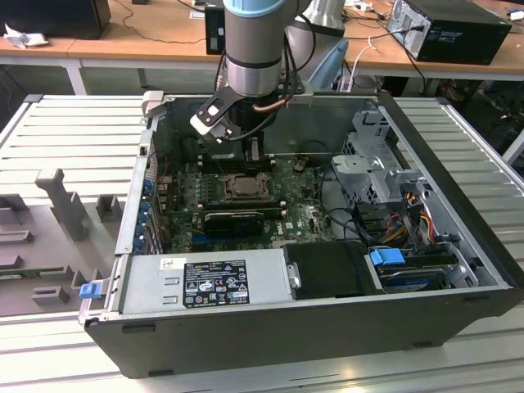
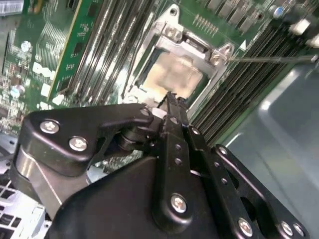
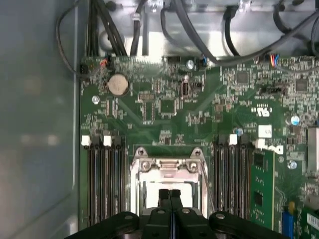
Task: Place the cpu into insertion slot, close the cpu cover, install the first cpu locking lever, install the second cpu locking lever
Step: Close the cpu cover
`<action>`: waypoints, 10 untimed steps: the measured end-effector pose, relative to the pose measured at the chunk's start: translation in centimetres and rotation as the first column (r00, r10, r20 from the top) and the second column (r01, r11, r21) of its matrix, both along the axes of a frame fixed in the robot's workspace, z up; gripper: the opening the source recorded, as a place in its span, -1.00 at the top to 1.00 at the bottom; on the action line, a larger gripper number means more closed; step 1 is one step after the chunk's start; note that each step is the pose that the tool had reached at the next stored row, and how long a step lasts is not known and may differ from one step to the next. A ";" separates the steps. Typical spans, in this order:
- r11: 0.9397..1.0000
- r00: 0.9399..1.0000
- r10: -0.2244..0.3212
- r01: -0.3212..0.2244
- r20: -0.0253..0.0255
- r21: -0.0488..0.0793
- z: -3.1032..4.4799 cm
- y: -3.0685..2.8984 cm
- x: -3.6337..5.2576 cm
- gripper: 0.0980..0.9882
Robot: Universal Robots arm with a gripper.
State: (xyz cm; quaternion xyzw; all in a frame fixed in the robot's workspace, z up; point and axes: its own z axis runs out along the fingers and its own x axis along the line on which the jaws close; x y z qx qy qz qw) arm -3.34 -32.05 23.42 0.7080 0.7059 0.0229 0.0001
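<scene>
Exterior view first: the arm (image 1: 254, 49) reaches down into the open computer case (image 1: 458, 172). The gripper (image 1: 255, 157) hangs right above the insertion slot (image 1: 244, 187), which sits mid-board on the green motherboard (image 1: 307, 214), toward the case's far wall.

Over to the second wrist view: the claw is pressed together with nothing pinched, its tip poised over the near edge of the socket. And there's the cpu (image 2: 174, 74), pale shiny face up, seated in the slot, with the cpu cover (image 2: 192, 45) lying as a silver frame around it. Off one corner of the socket a thin metal rod (image 2: 271, 58) runs out across the memory slots (image 2: 239, 84). That reads to me as a locking lever not yet latched, though I can't be sure.

First wrist view now: the two fingertips (image 3: 163, 195) sit side by side, touching, right over the cover's opening, with memory slots flanking the socket on both sides.

My call: chip placed, cover down or very nearly, and the work is at the cover-and-lever stage. It calls for the closed tip as a pusher, with firm, straight pressure on frame or lever, staying clear of the chip's face.
</scene>
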 end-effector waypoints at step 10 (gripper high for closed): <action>1.000 1.000 0.000 0.000 0.000 0.000 -0.01 0.00 -1.07 0.98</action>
